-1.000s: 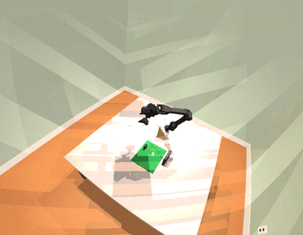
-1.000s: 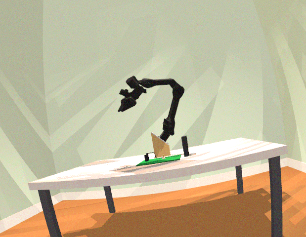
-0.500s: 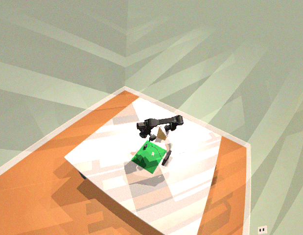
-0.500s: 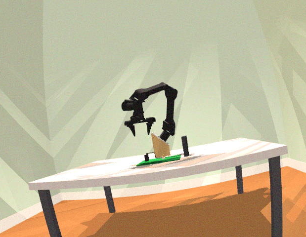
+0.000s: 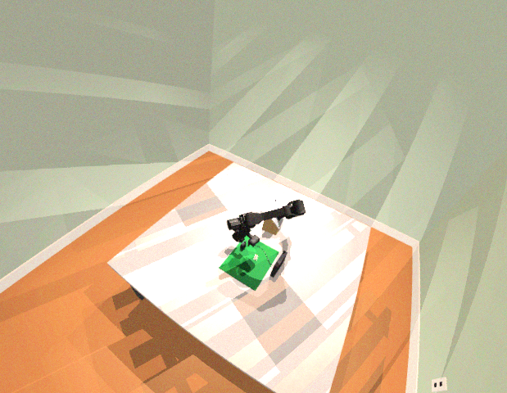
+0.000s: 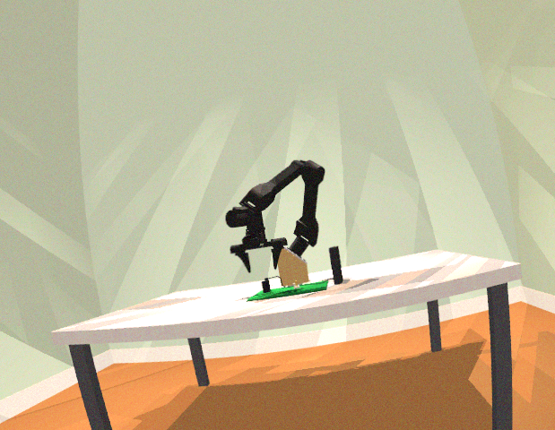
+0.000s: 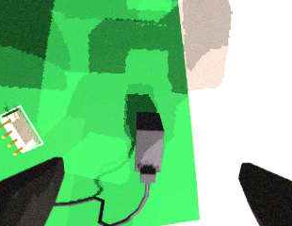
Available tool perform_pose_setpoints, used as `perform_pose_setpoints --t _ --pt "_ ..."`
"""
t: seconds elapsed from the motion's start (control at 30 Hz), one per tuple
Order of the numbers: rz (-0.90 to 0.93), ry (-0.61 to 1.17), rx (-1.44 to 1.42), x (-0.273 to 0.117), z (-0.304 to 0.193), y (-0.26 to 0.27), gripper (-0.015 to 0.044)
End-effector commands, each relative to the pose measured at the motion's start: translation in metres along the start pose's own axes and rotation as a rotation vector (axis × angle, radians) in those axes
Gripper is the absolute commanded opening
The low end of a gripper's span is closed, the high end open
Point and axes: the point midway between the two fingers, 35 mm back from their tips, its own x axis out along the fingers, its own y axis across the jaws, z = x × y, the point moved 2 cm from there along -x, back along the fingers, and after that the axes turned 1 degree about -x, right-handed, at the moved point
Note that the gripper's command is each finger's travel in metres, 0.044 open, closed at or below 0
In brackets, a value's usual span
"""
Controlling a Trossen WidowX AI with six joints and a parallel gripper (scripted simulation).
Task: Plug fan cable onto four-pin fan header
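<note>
The green board (image 5: 255,281) (image 6: 314,287) (image 7: 108,56) lies on the table. The white header (image 5: 255,257) (image 7: 23,129) is on it, its four gold pins bare. The dark plug (image 5: 243,245) (image 6: 265,285) (image 7: 148,151) is on the board near one edge, apart from the header. Its thin cable (image 7: 147,194) leaves its lower end in the wrist view and runs left behind a finger. My gripper (image 6: 262,270) (image 7: 153,169) is open and empty above the plug, with the fingertips on either side of it in the wrist view. The fan (image 5: 278,264) (image 6: 335,265) stands as a black slab beside the board.
A tan block (image 5: 270,226) (image 6: 292,268) stands behind the board, between it and the arm's base. The white table (image 5: 194,279) (image 6: 151,314) carries everything. The arm reaches over from the back.
</note>
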Motion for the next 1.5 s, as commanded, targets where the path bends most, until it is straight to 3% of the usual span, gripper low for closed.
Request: perform_pose_setpoints --t 0.0,1.3,1.47 --pt "0.007 -0.005 0.011 0.014 -0.003 0.000 0.0440" --pt "0.010 -0.005 0.010 0.065 -0.003 0.001 0.0440" --pt "0.004 -0.007 0.001 0.063 -0.001 0.000 0.0309"
